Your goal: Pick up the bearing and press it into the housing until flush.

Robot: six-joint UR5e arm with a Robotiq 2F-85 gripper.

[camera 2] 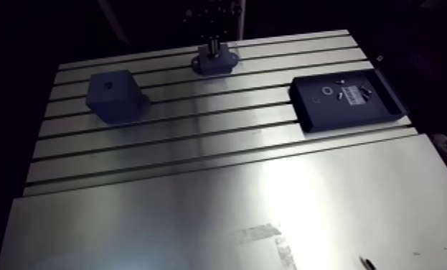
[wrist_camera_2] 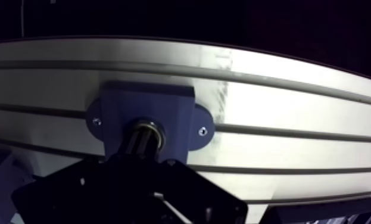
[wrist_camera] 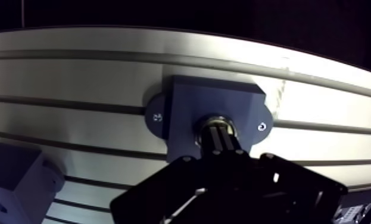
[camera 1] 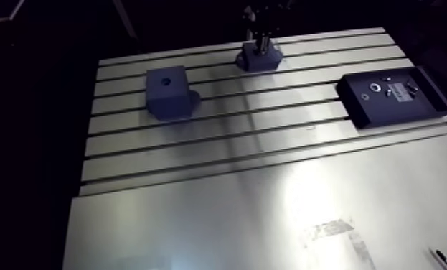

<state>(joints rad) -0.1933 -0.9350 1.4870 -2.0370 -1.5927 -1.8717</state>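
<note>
Wrist view: the tool [wrist_camera: 219, 131] has its two fingers squeezed together, and their tips sit on the shiny bearing [wrist_camera: 205, 123]. The bearing is in the round hole of the blue housing [wrist_camera: 184, 107] on the counter [wrist_camera: 92, 77]. I think this is the pushing-in step. Next the tool should push straight down, softly, until the ring is level with the housing top. I cannot tell if it is level now. Arm view shows more: a second blue block [camera 1: 170, 92] and a dark tray [camera 1: 366, 108] of small parts, both well apart from the housing.
</note>
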